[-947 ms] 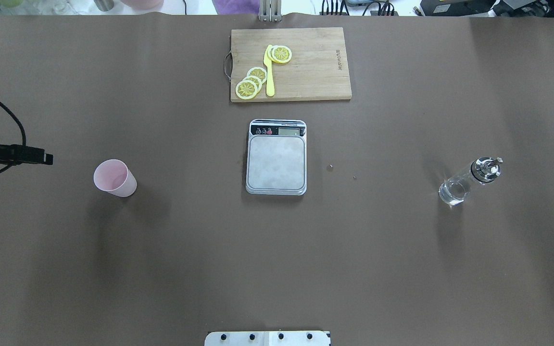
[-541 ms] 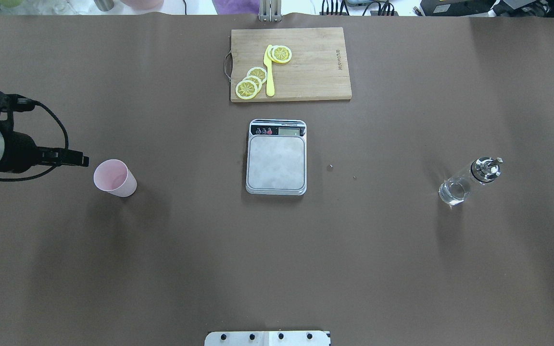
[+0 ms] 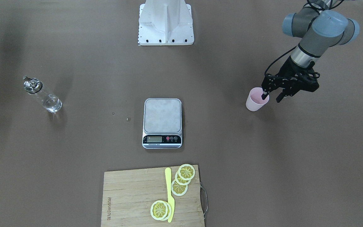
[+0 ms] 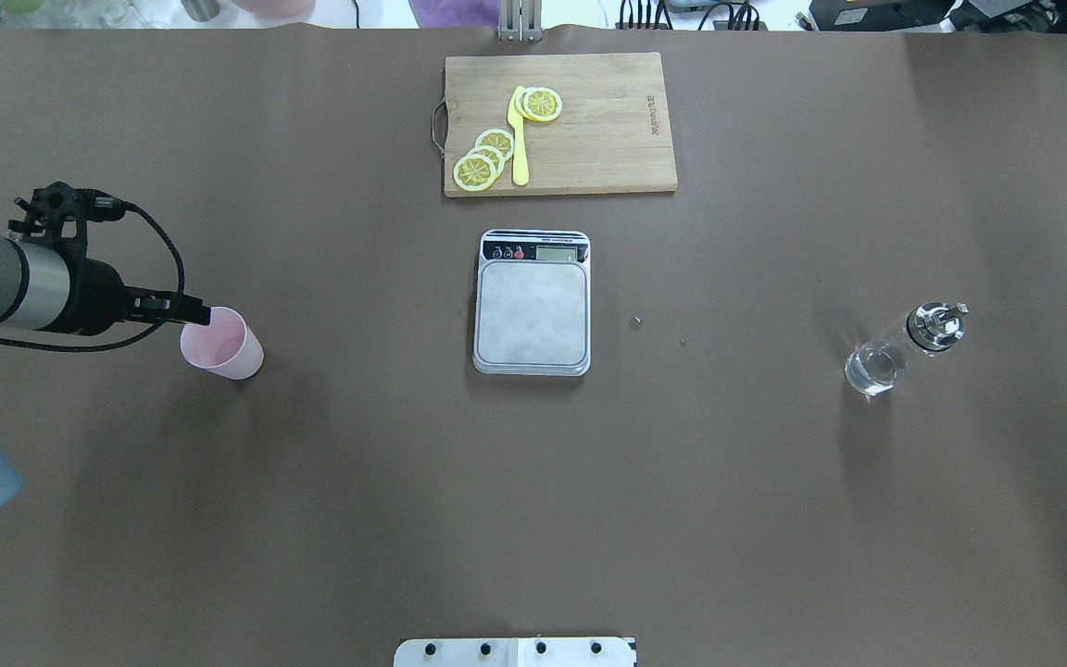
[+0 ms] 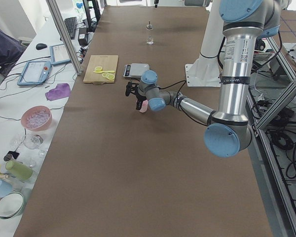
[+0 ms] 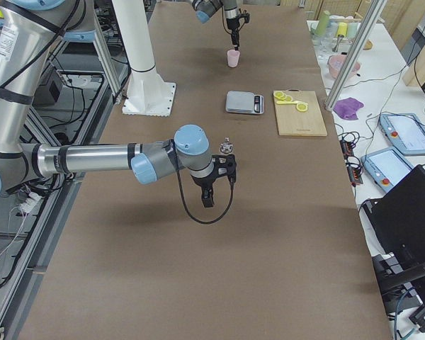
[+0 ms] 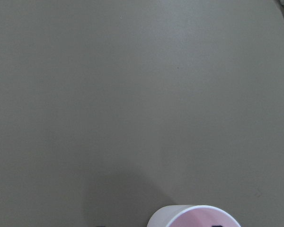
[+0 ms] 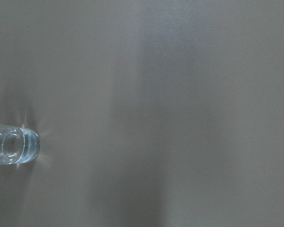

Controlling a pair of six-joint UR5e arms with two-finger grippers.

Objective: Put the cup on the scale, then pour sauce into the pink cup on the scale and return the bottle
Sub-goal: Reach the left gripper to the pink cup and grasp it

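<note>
Early going: the left tool [image 3: 272, 96] is spread wide, straddling the rim of the cup [image 3: 256, 100] near the surface's [image 4: 311, 509] left edge. The scale [image 4: 532, 312] sits bare at centre, and the bottle [image 4: 899, 347] stands untouched near the right edge. Right tool [image 6: 207, 201]: can't tell its opening.

A wide desk [image 4: 533, 519] under a matte brown cover spreads on every side of the left claw [image 4: 205, 317], with soft, blurred shadows across it. Past the claw, along the desk's outer edge, runs a long white bench [image 5: 12, 106] carrying a round pink bowl [image 5: 36, 118] and a blue-edged tablet [image 5: 34, 72]. A slanted aluminium post [image 5: 65, 37] rises beside it.
</note>
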